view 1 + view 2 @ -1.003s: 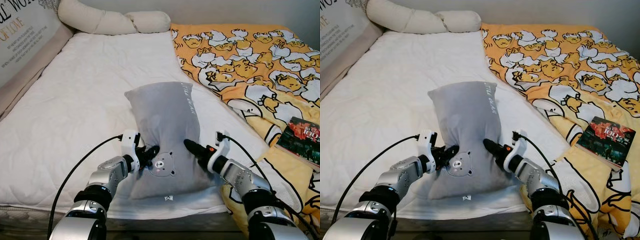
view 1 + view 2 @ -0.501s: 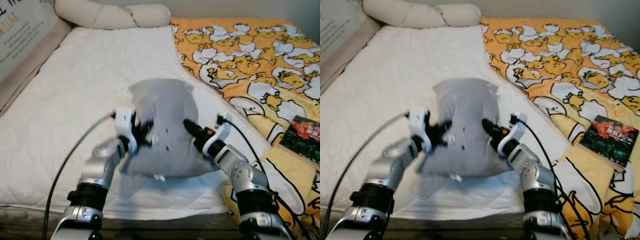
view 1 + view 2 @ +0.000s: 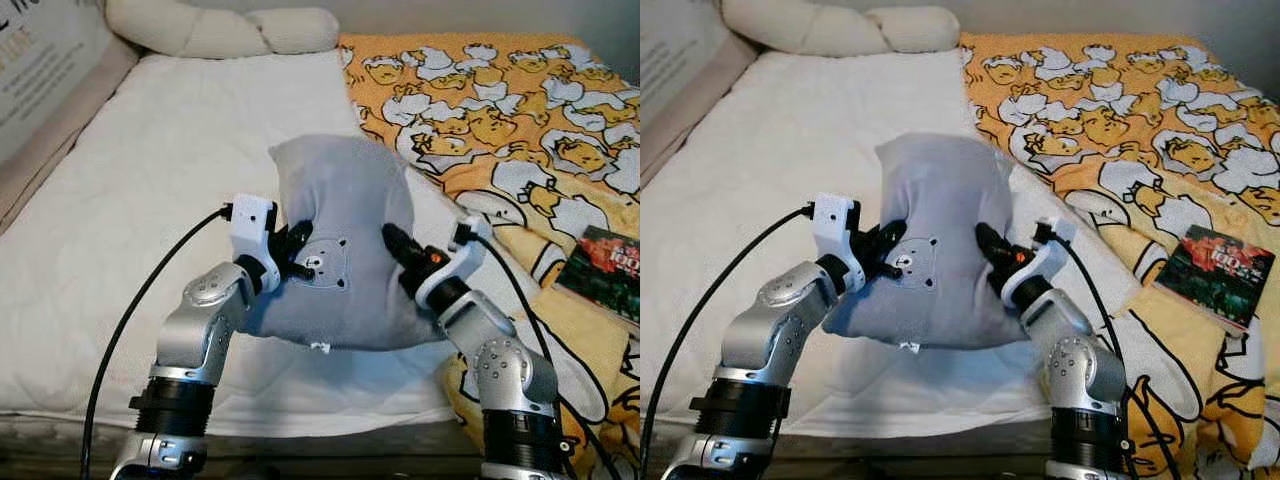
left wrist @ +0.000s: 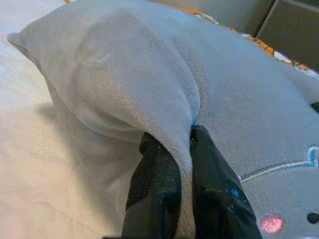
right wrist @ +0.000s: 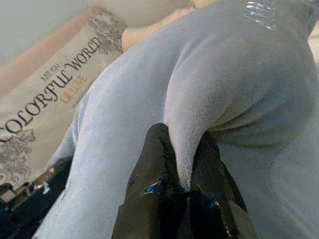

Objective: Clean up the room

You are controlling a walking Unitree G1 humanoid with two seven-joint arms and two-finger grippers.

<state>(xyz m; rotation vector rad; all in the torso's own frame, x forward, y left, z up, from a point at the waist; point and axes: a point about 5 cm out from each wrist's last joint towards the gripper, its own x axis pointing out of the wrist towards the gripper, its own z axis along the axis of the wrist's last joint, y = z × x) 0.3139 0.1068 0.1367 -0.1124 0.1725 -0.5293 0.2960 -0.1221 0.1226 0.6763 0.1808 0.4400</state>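
A grey pillow (image 3: 345,230) with a small bear face hangs lifted above the white mattress (image 3: 150,200), held from both sides. My left gripper (image 3: 297,255) is shut on a fold of the grey pillow (image 4: 149,84) at its left side. My right gripper (image 3: 398,243) is shut on a fold of the pillow (image 5: 209,99) at its right side. In the wrist views the black fingers (image 4: 154,189) of the left and the fingers (image 5: 157,164) of the right pinch the fabric tightly.
A yellow duck-print blanket (image 3: 500,110) covers the right half of the bed, with a book (image 3: 608,270) lying on it. A long cream bolster (image 3: 220,25) lies at the head. A printed board (image 3: 40,70) lines the left side.
Both grippers have raised the grey pillow off the mattress; it now hangs between them. The camera has tilted slightly.
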